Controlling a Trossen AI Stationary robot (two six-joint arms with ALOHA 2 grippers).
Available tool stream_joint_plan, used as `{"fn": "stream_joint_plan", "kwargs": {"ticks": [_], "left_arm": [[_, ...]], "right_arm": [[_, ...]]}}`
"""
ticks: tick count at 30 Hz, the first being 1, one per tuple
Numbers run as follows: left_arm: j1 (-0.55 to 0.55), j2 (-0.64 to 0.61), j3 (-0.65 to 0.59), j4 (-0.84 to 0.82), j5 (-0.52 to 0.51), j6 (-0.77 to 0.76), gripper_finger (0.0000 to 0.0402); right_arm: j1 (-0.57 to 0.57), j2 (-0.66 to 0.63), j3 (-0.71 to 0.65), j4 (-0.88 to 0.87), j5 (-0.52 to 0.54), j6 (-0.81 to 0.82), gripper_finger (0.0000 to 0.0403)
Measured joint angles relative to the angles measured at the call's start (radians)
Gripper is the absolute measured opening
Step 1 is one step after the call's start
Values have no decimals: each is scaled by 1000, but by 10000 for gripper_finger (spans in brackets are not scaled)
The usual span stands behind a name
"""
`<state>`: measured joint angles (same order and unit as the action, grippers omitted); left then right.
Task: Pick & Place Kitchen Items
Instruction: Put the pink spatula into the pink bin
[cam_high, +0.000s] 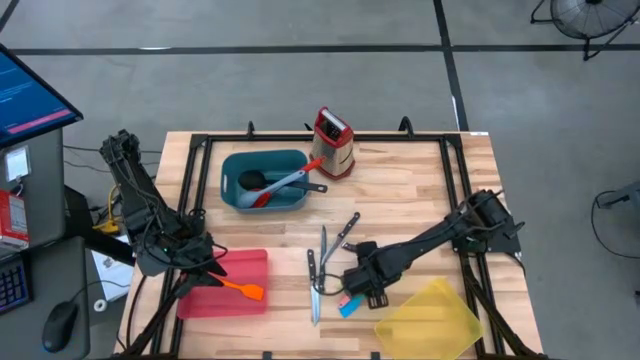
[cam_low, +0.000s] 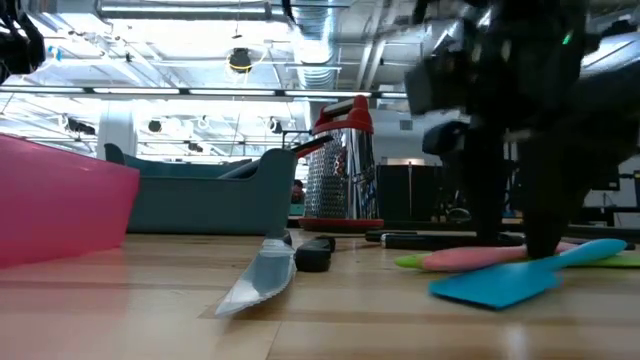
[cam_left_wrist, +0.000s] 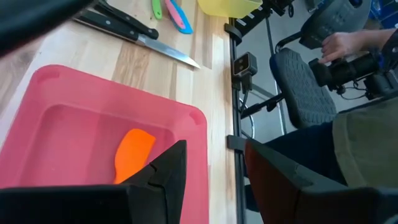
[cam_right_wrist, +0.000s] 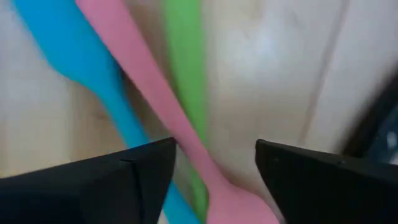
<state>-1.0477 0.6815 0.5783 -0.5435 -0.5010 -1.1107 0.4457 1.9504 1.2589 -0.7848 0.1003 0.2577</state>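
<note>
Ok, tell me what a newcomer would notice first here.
Probably the three bright trays on the wooden table: teal tray at the back, red tray front left with an orange spatula in it, yellow tray front right. Then the right gripper, open over the pink utensil beside the knives.

A: The right tool (cam_high: 358, 291) covers most of the pink utensil (cam_high: 343, 296) from above, and the green one can't be found there.

B: In the right wrist view all three utensils are blurred and run off the edges.
</note>
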Motion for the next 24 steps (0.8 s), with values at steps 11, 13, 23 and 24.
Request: {"fn": "stream_joint_plan", "kwargs": {"ticks": [11,13,23,24], "left_arm": [[0,0,0,2,-14,33,143],[0,0,0,3,-14,33,143],[0,0,-1,2,-28,51,143],[0,0,-1,2,-36,58,143]], "right_arm": [[-22,1,2,8,-59,-7,30],[-23,-2,4,7,-74,-9,12],[-31,-61,38,1,-81,10,6],[-34,-72,43,2,-81,10,4]]}}
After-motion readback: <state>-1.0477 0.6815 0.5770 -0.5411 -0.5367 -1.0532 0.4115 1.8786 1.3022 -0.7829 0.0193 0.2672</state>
